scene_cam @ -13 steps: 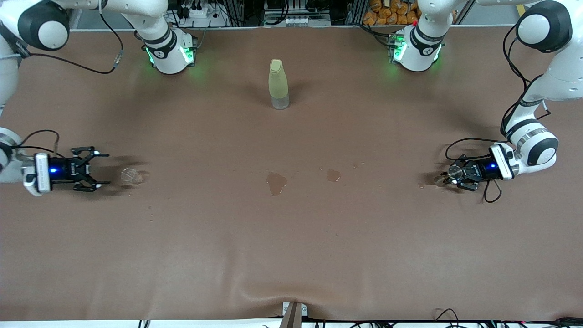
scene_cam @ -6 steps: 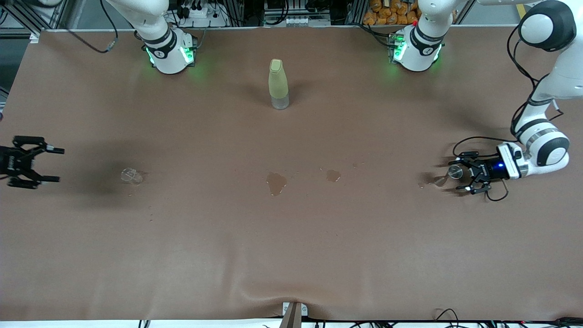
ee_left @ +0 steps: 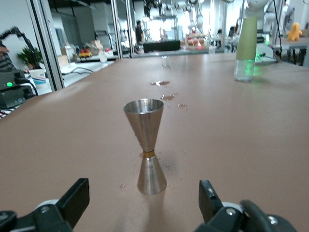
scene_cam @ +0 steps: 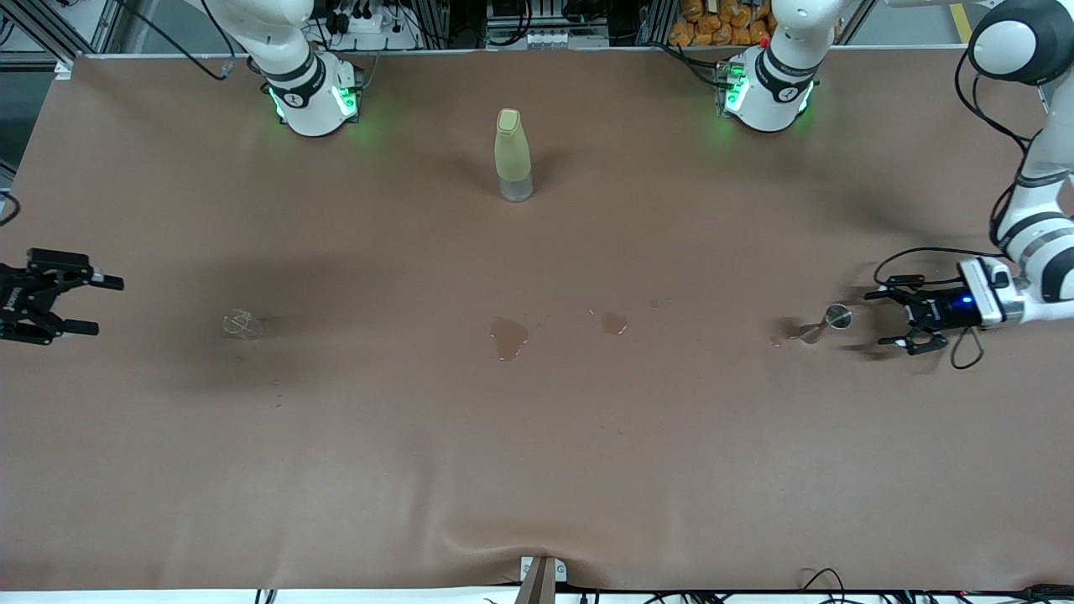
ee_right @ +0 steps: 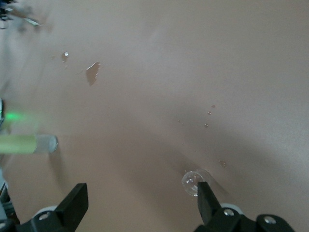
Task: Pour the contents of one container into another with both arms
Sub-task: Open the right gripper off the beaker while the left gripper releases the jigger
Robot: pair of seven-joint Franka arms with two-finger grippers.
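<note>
The tiny clear glass cup point(scene_cam: 242, 324) point(ee_right: 191, 182) stands alone on the brown table toward the right arm's end. My right gripper point(scene_cam: 102, 306) point(ee_right: 139, 205) hangs open over the table's edge there, apart from the cup, with nothing between its fingers. The silvery hourglass measuring cup point(scene_cam: 831, 321) point(ee_left: 147, 145) stands upright toward the left arm's end. My left gripper point(scene_cam: 881, 319) point(ee_left: 142, 208) is low beside it, open and pulled back a little from it, touching nothing.
A tall pale yellow-green bottle point(scene_cam: 512, 155) point(ee_left: 246, 46) stands midway between the two arm bases. Wet spill patches point(scene_cam: 509, 336) mark the middle of the table, another spill patch point(scene_cam: 614, 322) lies beside them, and droplets lie near both cups.
The left gripper opened, let go of the measuring cup and drew back toward its end of the table. The right gripper retreated from the glass cup to the table's edge.
</note>
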